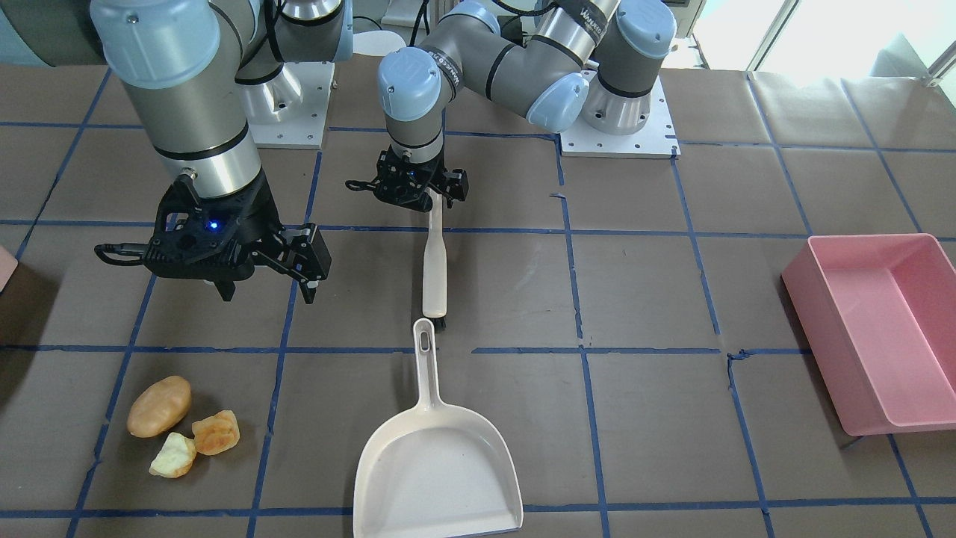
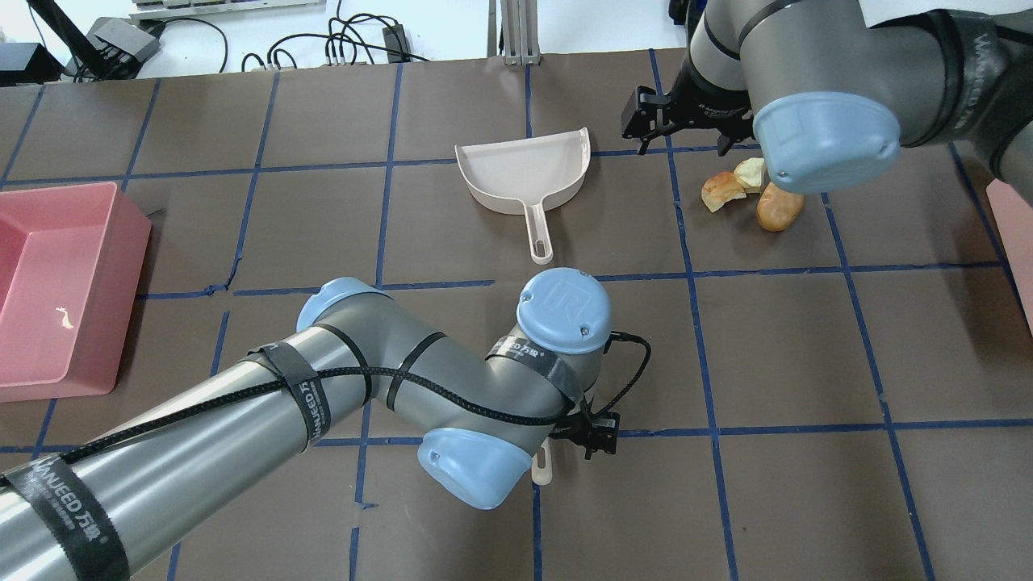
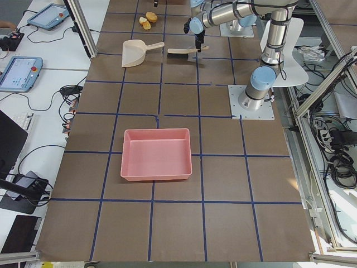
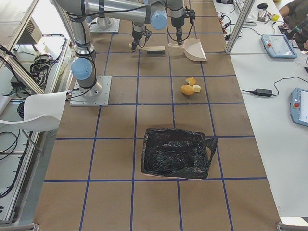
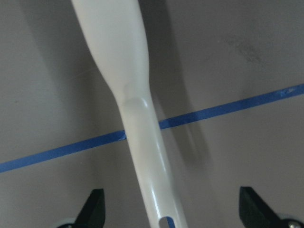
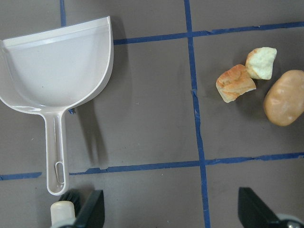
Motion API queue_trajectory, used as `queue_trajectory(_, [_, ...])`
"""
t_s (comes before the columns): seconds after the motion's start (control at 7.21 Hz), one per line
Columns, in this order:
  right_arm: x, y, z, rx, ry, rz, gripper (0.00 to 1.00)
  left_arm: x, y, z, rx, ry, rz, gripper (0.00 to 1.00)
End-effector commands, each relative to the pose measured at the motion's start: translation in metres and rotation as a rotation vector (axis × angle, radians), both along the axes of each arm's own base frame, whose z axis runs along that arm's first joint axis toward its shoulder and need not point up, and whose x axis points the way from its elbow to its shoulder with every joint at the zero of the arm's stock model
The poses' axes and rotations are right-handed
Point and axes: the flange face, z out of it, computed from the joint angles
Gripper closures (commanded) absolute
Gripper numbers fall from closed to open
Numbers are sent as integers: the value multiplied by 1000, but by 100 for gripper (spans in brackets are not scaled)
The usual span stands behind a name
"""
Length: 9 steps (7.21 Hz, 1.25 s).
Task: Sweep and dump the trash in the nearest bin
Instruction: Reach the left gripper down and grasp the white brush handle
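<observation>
Checking in remotely. The left gripper (image 1: 427, 200) is down low over the thin end of the white brush (image 1: 434, 273). In the left wrist view both black fingers (image 5: 92, 211) are spread wide, with the handle running up between them. Neither one is touching it, so nothing is grabbed.

The right gripper (image 1: 267, 290) hangs above the table with its jaws spread too, and it's holding nothing. Out ahead of it and a bit to its right is the trash, all bunched together. That's the tan potato (image 1: 158, 406), the orange-brown crusty chunk (image 1: 216, 432) and the pale yellow-green chunk (image 1: 173, 455). The two chunks touch each other, and the potato sits right beside them.

Ahead of the right gripper on its other side lies the cream dustpan (image 1: 437, 463). Its handle tip is just beside the brush's bristle end.

The pink bin (image 1: 881, 329) is well off to the left gripper's outer side. The black-bagged bin (image 4: 175, 153) is well beyond the trash on the right gripper's outer side.
</observation>
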Motion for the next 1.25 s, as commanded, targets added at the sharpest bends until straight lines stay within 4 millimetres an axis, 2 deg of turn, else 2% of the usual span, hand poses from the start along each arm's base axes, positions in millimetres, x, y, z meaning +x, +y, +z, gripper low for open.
queue_trajectory(0.0, [-9, 6, 12, -17, 17, 24, 0, 0, 2, 8, -24, 16, -7, 24])
queue_trajectory(0.14, [-6, 9, 12, -15, 17, 28, 0, -1, 0, 10, -28, 19, -5, 38])
queue_trajectory(0.28, [-6, 10, 11, -14, 14, 28, 0, 0, 0, 9, -27, 16, -5, 45])
queue_trajectory(0.55, [-4, 10, 9, -9, 7, 31, 0, 1, 2, 7, -22, 13, -5, 40])
queue_trajectory(1.11, [-3, 10, 10, -11, 3, 33, 0, 2, 2, 5, -18, 8, -4, 43])
